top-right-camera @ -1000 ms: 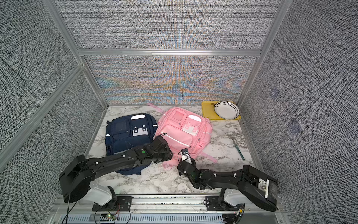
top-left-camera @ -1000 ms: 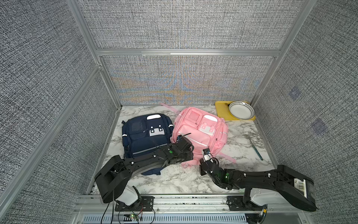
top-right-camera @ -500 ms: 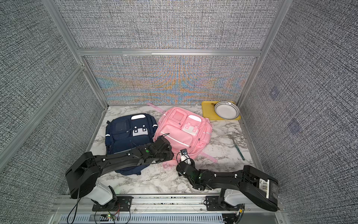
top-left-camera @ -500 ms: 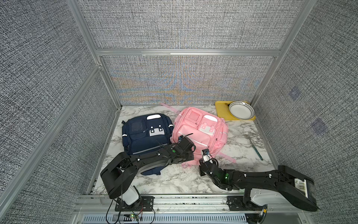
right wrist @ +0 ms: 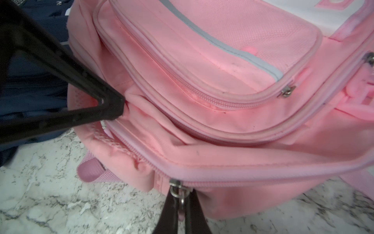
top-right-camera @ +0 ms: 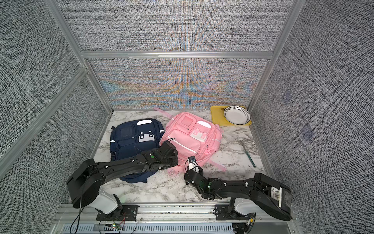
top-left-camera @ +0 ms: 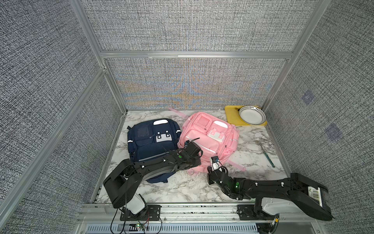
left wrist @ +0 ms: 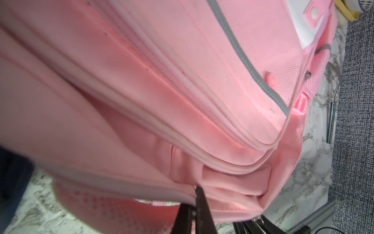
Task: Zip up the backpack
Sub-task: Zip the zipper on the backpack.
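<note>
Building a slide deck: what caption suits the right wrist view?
Right gripper pinches the zipper pull of the pink backpack while the left gripper clamps its fabric.

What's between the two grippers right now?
Pink backpack fabric and its zipper track, from the left gripper's pinch to the zipper pull in the right gripper; the right wrist view shows it.

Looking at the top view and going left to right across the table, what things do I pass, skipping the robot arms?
Navy backpack → pink backpack → yellow board with a white plate on it → fork.
</note>
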Tool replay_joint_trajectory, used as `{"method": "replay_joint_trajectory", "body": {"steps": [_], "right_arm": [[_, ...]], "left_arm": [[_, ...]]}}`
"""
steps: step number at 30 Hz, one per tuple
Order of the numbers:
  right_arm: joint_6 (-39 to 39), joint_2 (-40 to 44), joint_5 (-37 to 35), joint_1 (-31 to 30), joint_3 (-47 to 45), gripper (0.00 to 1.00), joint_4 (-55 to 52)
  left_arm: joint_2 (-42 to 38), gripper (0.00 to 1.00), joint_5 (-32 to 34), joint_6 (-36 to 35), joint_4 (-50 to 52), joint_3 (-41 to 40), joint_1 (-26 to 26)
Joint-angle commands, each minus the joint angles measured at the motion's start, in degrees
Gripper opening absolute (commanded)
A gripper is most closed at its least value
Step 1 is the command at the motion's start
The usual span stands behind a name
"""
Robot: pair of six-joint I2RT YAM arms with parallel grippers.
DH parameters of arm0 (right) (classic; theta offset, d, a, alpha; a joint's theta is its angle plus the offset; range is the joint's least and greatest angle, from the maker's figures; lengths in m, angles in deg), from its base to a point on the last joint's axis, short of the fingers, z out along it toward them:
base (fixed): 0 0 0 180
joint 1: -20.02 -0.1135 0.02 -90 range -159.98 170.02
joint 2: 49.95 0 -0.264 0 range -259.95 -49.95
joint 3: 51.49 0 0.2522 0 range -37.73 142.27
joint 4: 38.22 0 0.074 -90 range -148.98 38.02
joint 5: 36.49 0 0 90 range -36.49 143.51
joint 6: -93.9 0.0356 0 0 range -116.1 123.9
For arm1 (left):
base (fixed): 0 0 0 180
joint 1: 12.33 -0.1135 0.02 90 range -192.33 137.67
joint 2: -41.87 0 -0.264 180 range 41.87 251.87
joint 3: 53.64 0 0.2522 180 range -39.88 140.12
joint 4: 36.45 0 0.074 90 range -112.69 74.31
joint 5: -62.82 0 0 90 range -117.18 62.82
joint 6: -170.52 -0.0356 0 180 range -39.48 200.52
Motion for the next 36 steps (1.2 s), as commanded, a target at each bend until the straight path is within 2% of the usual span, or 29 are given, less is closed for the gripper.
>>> {"method": "replay_joint_trajectory", "body": {"steps": [1,18,32,36], "right_arm": [[0.0,0.4,-1.9,0.0,-1.0,0.00,-2.5],[-3.4,5.2,-2.9,2.3,-3.7,0.00,-3.4],[-3.9,3.8,-2.2,3.2,-2.9,0.00,-4.7],[-4.7,5.1,0.7,4.1,-2.9,0.00,-6.1]], "left_arm": [[-1.2,0.00,4.8,-2.0,-0.3,-0.5,-1.3],[-10.8,0.00,4.0,-4.7,-0.1,-6.7,-7.5],[-9.4,0.00,2.4,-8.3,1.3,-5.6,-12.9],[-9.8,0.00,3.5,-10.1,3.9,-4.1,-13.3]]}}
